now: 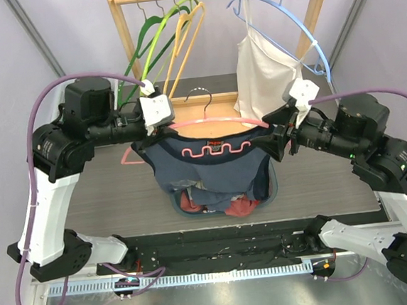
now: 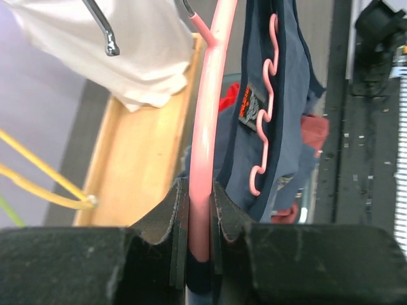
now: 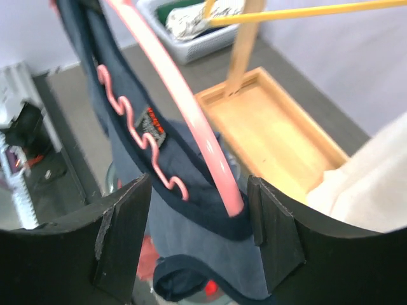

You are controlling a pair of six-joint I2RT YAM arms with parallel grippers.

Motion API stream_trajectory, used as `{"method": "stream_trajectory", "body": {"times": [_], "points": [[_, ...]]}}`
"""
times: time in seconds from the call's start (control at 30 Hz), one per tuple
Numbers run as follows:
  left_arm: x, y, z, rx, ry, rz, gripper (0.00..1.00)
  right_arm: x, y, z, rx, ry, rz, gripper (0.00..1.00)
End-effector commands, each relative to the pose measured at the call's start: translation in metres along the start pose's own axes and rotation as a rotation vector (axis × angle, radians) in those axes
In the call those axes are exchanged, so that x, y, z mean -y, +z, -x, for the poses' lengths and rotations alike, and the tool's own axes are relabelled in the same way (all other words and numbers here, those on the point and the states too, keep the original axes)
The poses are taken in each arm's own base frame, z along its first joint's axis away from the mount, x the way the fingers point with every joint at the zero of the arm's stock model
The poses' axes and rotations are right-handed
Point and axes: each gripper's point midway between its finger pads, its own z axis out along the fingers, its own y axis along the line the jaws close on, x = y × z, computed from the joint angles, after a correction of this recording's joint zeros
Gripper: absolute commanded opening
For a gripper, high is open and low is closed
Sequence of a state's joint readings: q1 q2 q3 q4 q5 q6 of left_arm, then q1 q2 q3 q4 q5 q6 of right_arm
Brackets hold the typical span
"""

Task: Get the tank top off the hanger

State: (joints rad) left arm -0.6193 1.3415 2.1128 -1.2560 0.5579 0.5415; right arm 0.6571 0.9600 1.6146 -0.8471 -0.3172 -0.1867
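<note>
We are holding the tank top (image 1: 208, 170) on its pink hanger (image 1: 215, 121) above the basket (image 1: 274, 185). Gripped at one end, the hanger could tilt and snag the fabric. Our left gripper (image 2: 198, 203) is clamping the hanger arm; our right gripper (image 3: 200, 197) is straddling the other end, partly open, empty.

A navy tank top (image 1: 206, 170) with darker trim and an orange neck label hangs on a pink plastic hanger (image 1: 215, 122), with a strap over each end. The hanger has a wavy lower bar and a metal hook. It sits roughly level in mid-air, one end pinched in the left claw (image 2: 198, 197).
</note>
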Motion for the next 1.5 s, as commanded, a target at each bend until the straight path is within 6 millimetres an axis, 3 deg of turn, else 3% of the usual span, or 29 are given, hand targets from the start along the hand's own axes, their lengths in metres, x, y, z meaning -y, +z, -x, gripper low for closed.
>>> {"method": "stream_trajectory", "body": {"times": [0.0, 0.17, 0.37, 0.5, 0.67, 0.93, 1.0, 1.07, 1.1, 1.2, 1.27, 1.47], "points": [[-0.029, -0.029, 0.042, 0.107, 0.161, 0.19, 0.0, 0.031, -0.013, 0.013, 0.114, 0.054, -0.214, 0.69], [-0.019, -0.034, 0.037, 0.097, 0.164, 0.162, 0.0, 0.054, -0.034, 0.002, 0.182, 0.12, -0.403, 0.63], [-0.01, -0.038, 0.026, 0.073, 0.159, 0.152, 0.0, 0.073, -0.038, -0.016, 0.221, 0.243, -0.546, 0.56], [-0.005, -0.04, 0.021, 0.063, 0.151, 0.139, 0.0, 0.067, -0.028, -0.024, 0.231, 0.272, -0.503, 0.54], [0.0, -0.042, 0.014, 0.047, 0.143, 0.135, 0.0, 0.057, -0.022, -0.018, 0.281, 0.299, -0.438, 0.47], [0.001, -0.043, 0.012, 0.048, 0.144, 0.133, 0.0, 0.04, -0.013, -0.008, 0.349, 0.389, -0.329, 0.19], [0.002, -0.044, 0.013, 0.051, 0.142, 0.135, 0.0, 0.037, -0.01, -0.007, 0.363, 0.425, -0.312, 0.17], [0.001, -0.045, 0.013, 0.054, 0.141, 0.136, 0.0, 0.037, -0.007, -0.011, 0.361, 0.449, -0.309, 0.2], [0.001, -0.046, 0.014, 0.054, 0.139, 0.139, 0.0, 0.035, -0.005, -0.013, 0.359, 0.467, -0.3, 0.36], [0.001, -0.046, 0.013, 0.053, 0.136, 0.141, 0.0, 0.032, -0.003, -0.015, 0.373, 0.532, -0.284, 0.6], [0.001, -0.046, 0.013, 0.056, 0.135, 0.14, 0.0, 0.031, -0.004, -0.014, 0.405, 0.563, -0.274, 0.64], [0.0, -0.046, 0.014, 0.059, 0.124, 0.136, 0.0, 0.025, 0.0, -0.019, 0.488, 0.701, -0.229, 0.63]]}}
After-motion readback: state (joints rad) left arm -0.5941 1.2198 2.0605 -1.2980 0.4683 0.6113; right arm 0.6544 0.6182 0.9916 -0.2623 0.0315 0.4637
